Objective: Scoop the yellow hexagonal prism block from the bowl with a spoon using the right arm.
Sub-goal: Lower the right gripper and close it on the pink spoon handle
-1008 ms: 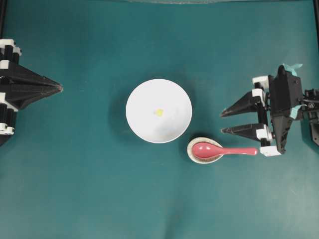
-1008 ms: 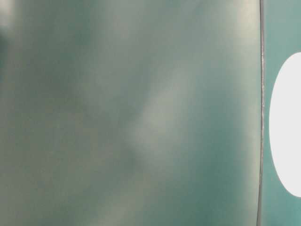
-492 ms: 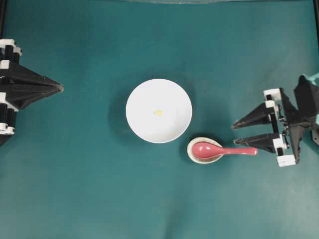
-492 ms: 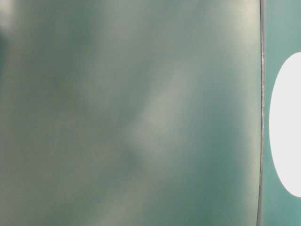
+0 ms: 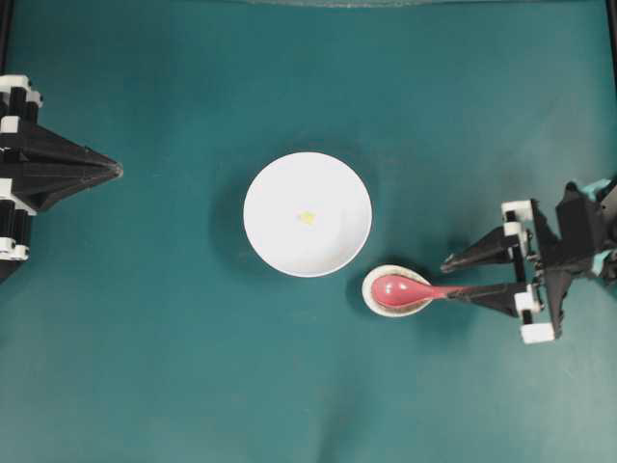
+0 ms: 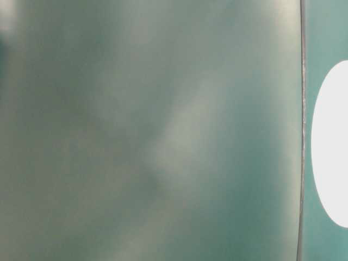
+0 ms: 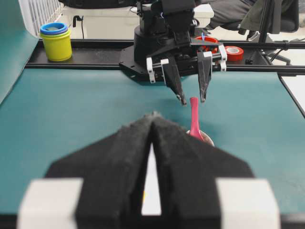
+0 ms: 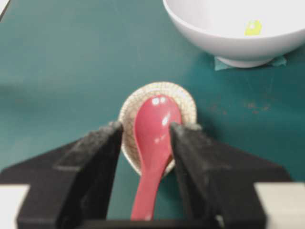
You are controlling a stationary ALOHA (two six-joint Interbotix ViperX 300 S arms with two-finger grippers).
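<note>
Teal counter (image 5: 174, 367) carries, left to right in the overhead view: the pinched-shut, empty left claw (image 5: 116, 171); the bowl (image 5: 307, 214) holding the yellow hexagonal prism block (image 5: 307, 218); then the spoon (image 5: 410, 290), scoop in a speckled spoon rest (image 5: 374, 298). At right edge, the right claw (image 5: 453, 277) gapes wide, gripping nothing, straddling the handle, which runs horizontally toward it.

Even, bright light falls from above in the overhead view, with soft, short shadows under the bowl (image 5: 307, 214) and the right gripper (image 5: 451, 277). The table-level view is a near-total grey-green blur, with teal surface and part of a clear-edged white oval at its right edge. In the wrist views the near fingers (image 8: 95, 157) are soft, and glare spots shine on the spoon (image 8: 153, 129)
</note>
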